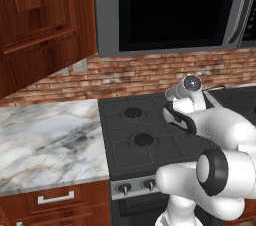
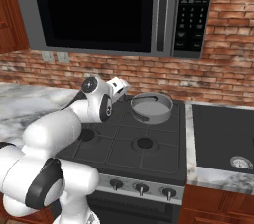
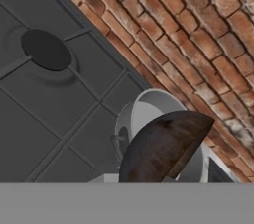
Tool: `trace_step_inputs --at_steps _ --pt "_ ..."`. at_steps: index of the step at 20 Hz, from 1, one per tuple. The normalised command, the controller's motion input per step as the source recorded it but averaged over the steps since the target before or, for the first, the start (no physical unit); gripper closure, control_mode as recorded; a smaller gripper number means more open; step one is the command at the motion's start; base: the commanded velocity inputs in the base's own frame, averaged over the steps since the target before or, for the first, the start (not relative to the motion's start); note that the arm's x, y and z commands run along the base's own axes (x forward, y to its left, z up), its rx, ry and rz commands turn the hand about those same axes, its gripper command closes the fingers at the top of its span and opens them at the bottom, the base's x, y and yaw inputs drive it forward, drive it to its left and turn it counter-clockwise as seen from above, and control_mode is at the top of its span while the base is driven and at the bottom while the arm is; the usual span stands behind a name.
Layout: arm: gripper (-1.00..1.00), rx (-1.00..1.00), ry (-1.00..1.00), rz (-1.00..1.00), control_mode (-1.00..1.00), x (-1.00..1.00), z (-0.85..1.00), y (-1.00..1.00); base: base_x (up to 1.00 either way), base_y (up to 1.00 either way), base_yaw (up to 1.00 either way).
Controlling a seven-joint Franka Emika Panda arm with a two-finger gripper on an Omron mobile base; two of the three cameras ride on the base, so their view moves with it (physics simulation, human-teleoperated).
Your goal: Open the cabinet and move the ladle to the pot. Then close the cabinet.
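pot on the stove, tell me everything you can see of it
The pot is round, grey and metallic-looking, with low straight sides and a plain rim. It stands upright on the back right burner of the dark stove, close to the brick wall. In the hand view a dark, brownish rounded ladle hangs in front of it, covering part of its rim; whether they touch cannot be told.

Both base views share the stove (image 1: 150, 135); hand view looks down closely.
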Motion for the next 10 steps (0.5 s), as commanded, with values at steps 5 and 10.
trace_step_inputs --at_steps 5,10 --pt "1.0 0.0 -0.01 0.0 -1.0 0.28 -0.22 -0.06 0.0 0.0 0.0" --pt "1.0 0.0 -0.01 0.0 -1.0 0.14 -0.14 -0.12 0.0 0.0 0.0"
